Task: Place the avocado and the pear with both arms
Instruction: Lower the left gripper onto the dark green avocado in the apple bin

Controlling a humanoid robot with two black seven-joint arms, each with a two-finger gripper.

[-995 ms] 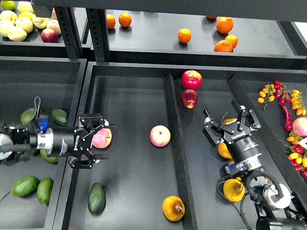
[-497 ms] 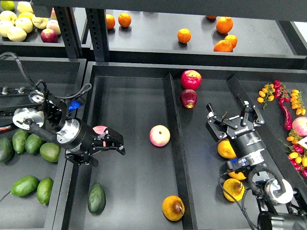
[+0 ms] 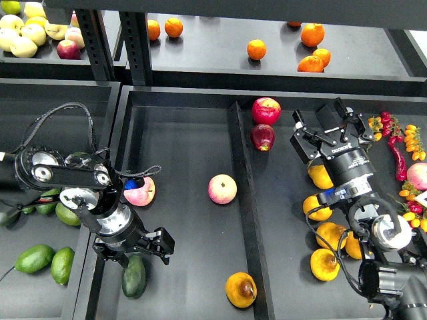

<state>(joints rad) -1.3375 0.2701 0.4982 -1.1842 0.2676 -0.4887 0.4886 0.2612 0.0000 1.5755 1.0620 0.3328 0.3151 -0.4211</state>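
The dark green avocado (image 3: 133, 280) lies at the front left of the middle tray (image 3: 187, 140). My left gripper (image 3: 132, 253) hangs right over its upper end, jaws open, one finger on each side, not closed on it. The pear (image 3: 241, 289), orange-yellow with a brown blotch, lies at the tray's front, next to the divider (image 3: 244, 200). My right gripper (image 3: 328, 128) is open and empty, high over the right compartment, far from the pear.
Pink apples (image 3: 222, 189) (image 3: 141, 192) lie in the middle tray, and red apples (image 3: 266, 111) at the back of the right compartment. Several orange-yellow pears (image 3: 323, 265) lie under my right arm. Light green avocados (image 3: 35, 259) fill the left bin. Oranges (image 3: 257, 49) sit on the back shelf.
My left gripper has swung from beside the pink apple toward the front and now sits over the avocado. My right gripper has moved up and away toward the back.
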